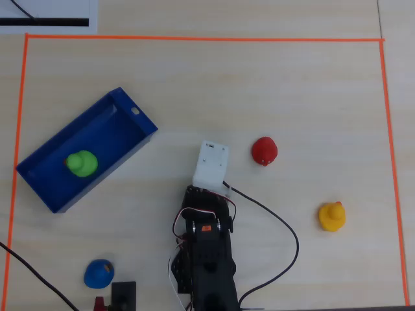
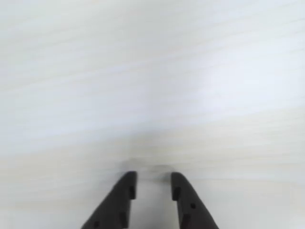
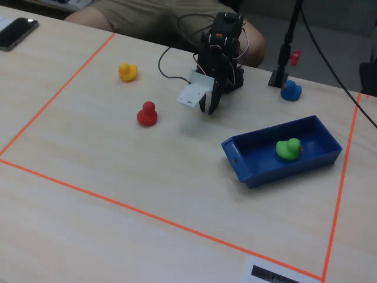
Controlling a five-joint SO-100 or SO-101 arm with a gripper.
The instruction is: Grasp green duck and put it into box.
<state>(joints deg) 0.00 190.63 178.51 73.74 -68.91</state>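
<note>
The green duck [image 1: 82, 163] [image 3: 288, 148] sits inside the blue box [image 1: 125, 107] [image 3: 257, 175], near its middle, in the overhead and fixed views. My gripper [image 3: 208, 108] [image 2: 153, 176] hangs low over bare table close to the arm's base, well apart from the box. In the wrist view the two dark fingers [image 2: 125, 195] stand a small gap apart, open, with only blurred table between them. In the overhead view the white wrist housing [image 1: 211, 165] hides the fingers.
A red duck [image 1: 264, 150] [image 3: 146, 114] and a yellow duck [image 1: 331, 216] [image 3: 127, 71] stand on the table; a blue duck [image 1: 98, 273] [image 3: 290, 90] sits near the arm's base. Orange tape [image 1: 194, 38] frames the work area. Cables [image 1: 285, 227] trail from the arm.
</note>
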